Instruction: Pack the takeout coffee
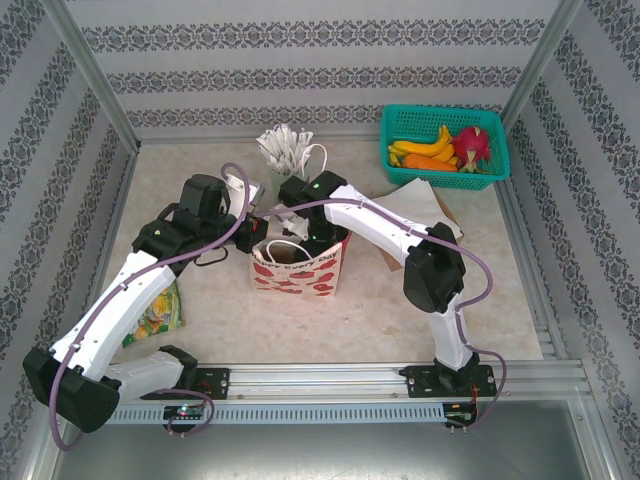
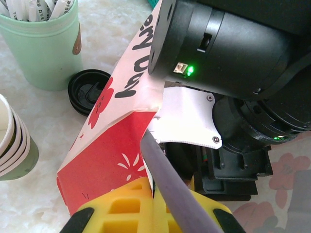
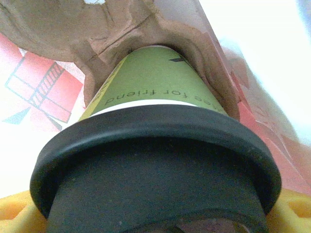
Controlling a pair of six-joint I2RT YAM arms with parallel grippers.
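Patterned wall panels enclose a pale marbled table (image 1: 500, 290). At centre frame in the top view stands a paper bag (image 1: 300, 265) printed with red shapes. The left gripper (image 2: 153, 213) is closed, its yellow fingers pinching the bag's left rim. The right gripper (image 3: 154, 211) reaches down into the bag, jaws set wide and clamped on the takeout coffee (image 3: 155, 82) at its black lid (image 3: 155, 145). The cup's green base sits in a brown cardboard holder (image 3: 73, 29) inside the bag. Upper left of the left wrist view shows a mint-green cup (image 2: 46, 53) of white sticks, with a loose black lid (image 2: 90, 92) beside it and a stack of cups (image 2: 12, 145) at the left edge. A teal basket (image 1: 443, 108) occupies the upper right.
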